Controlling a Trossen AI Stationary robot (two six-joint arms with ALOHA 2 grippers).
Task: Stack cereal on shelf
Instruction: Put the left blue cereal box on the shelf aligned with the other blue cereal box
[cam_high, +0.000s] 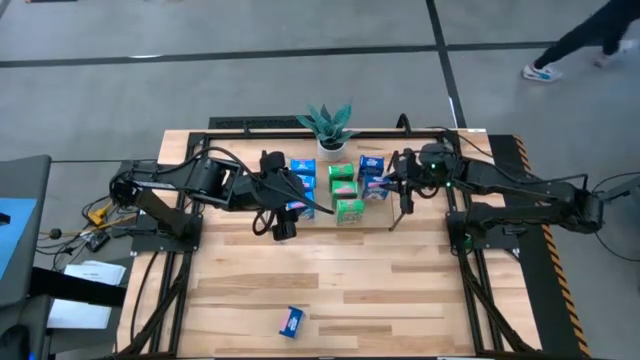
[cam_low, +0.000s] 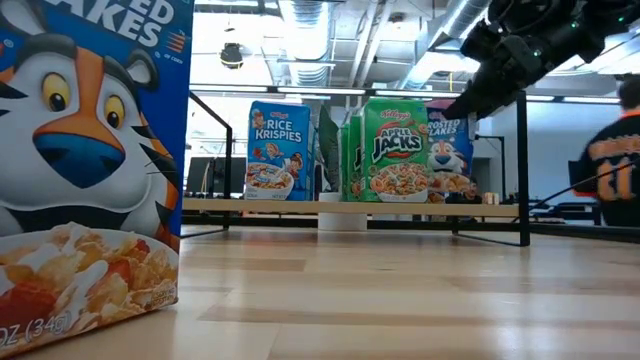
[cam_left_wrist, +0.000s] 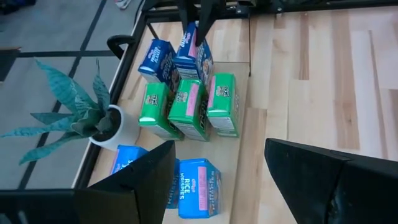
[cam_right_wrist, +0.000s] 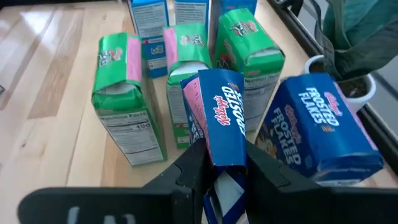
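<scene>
Several small cereal boxes, blue and green (cam_high: 345, 190), stand clustered on the shelf (cam_high: 430, 131), a light board in a black wire frame at the table's far side. My right gripper (cam_right_wrist: 224, 158) is shut on a blue Frosted Flakes box (cam_right_wrist: 221, 115) at the right of the cluster (cam_high: 374, 185). My left gripper (cam_left_wrist: 217, 146) hovers open above the cluster's left end (cam_high: 284, 226), with nothing between its fingers; a blue Rice Krispies box (cam_left_wrist: 199, 190) lies below it. One more blue box (cam_high: 291, 321) lies alone near the table's front edge, and looms large in the low view (cam_low: 90, 160). My right gripper pinches the blue Frosted Flakes box near its upper end between its two fingers (cam_right_wrist: 189, 171), one on each side. The fingers come slanting down from the table's right side. The box stands roughly upright; whether it rests on the shelf I cannot tell.
A potted plant (cam_high: 328, 128) stands just behind the boxes at the far edge. Green boxes (cam_right_wrist: 127, 106) and another blue Frosted Flakes box (cam_right_wrist: 323, 124) stand close around the held one. Bare wood spans the table's middle and front. A person (cam_high: 580, 45) is on the floor beyond.
</scene>
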